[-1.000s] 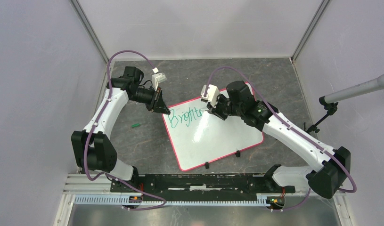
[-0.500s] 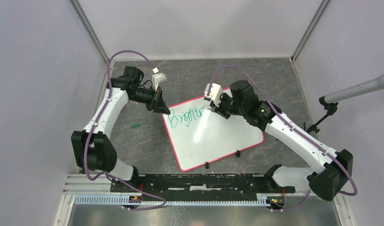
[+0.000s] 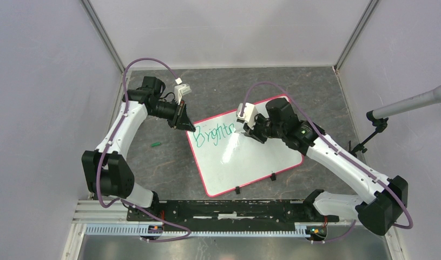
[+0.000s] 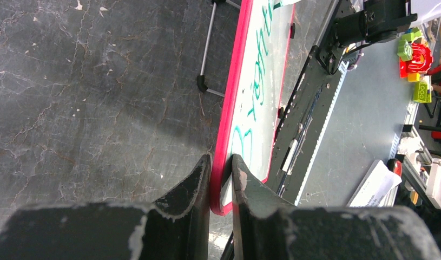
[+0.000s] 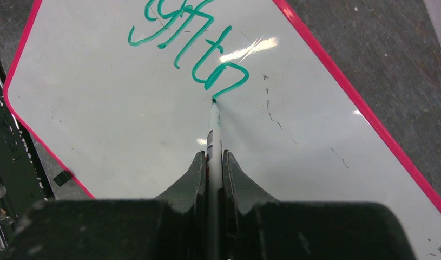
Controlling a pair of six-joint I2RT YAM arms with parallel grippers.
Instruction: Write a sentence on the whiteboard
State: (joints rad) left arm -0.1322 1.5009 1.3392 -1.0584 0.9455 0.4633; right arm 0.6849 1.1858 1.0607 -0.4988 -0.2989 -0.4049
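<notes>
Dark grey marbled bench (image 3: pixel 218 86) under a glossy white rectangular whiteboard (image 3: pixel 250 162) with rounded corners and a thin red-pink rim, set askew mid-bench between both arms. Left tool (image 4: pixel 221 162) closed narrow on the board's far-left corner, fingers pinching the rim. Right tool (image 5: pixel 213 160) over the board's upper part, clamped tight on the marker. Green handwritten lettering (image 5: pixel 199 49) along the top, readable as "Brightn". Slim white marker (image 5: pixel 214 130) with its tip touching the end of the last stroke. Small green object (image 3: pixel 156 144) on the bench left of the board, apart from it.
</notes>
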